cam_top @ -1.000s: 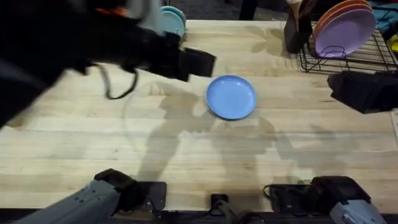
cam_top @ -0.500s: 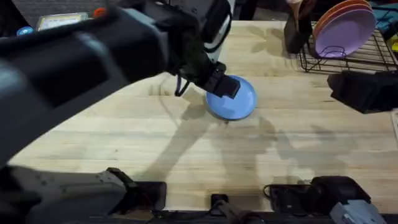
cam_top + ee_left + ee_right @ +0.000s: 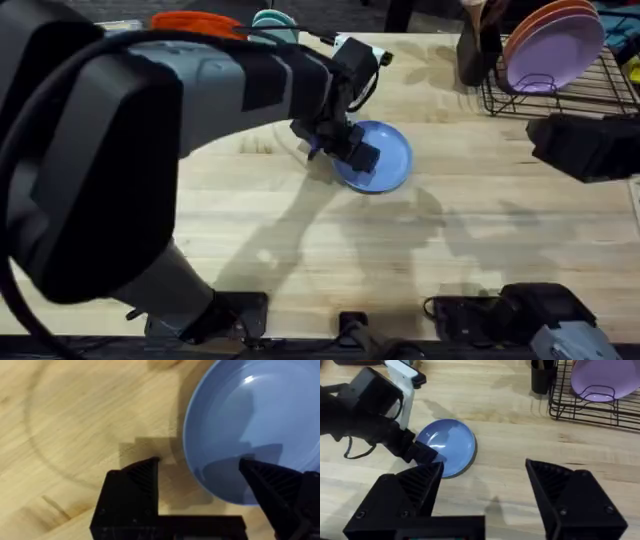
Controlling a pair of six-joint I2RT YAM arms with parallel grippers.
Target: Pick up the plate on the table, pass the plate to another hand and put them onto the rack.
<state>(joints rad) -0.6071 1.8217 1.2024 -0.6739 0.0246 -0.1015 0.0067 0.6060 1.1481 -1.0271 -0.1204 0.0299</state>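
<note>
— While the left gripper [image 3: 200,472] straddles the plate [image 3: 378,156] rim mid-table [image 3: 300,250], are its fingers spread?
— Yes, unclamped. Right gripper [image 3: 485,482] also open; rack [image 3: 590,90] far right.

I've swung my left arm in from the far left and brought it down over the counter. A second ago its gripper [image 3: 345,148] hung short of the plate [image 3: 380,158]; now it sits low at the plate's near-left rim, jaws spread, one finger [image 3: 272,482] over the plate.
</note>
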